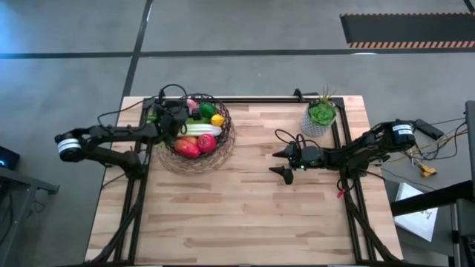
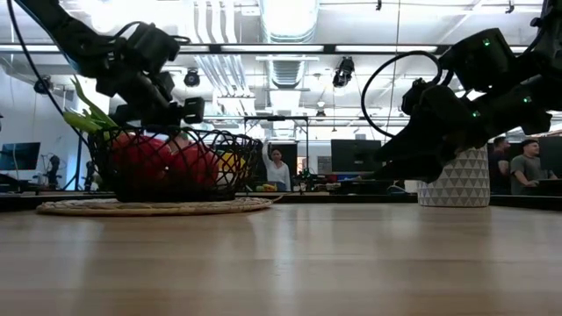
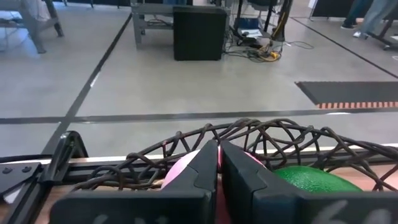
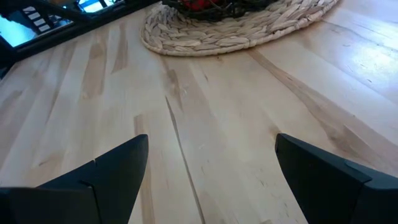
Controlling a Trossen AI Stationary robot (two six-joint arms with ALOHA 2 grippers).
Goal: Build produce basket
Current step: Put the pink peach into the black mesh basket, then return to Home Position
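The dark woven-wire basket stands on a round straw mat at the table's far left. It holds produce: a red tomato, a red-orange mango, a pale celery stalk, a yellow lemon, a green lime and a pink peach. My left gripper is shut over the basket's far left part, right in front of the peach. My right gripper stands open low over the bare table right of centre, with nothing between its fingers. My left gripper's shut fingertips stand against the pink peach inside the basket, coming in slanting down from the table's left. Whether they touch the peach I cannot tell, because the fingers hide that spot.
A small green plant in a white patterned pot stands at the far right of the table. The straw mat spreads out beyond the basket's foot. Bare wood lies between the basket and my right gripper and along the near half.
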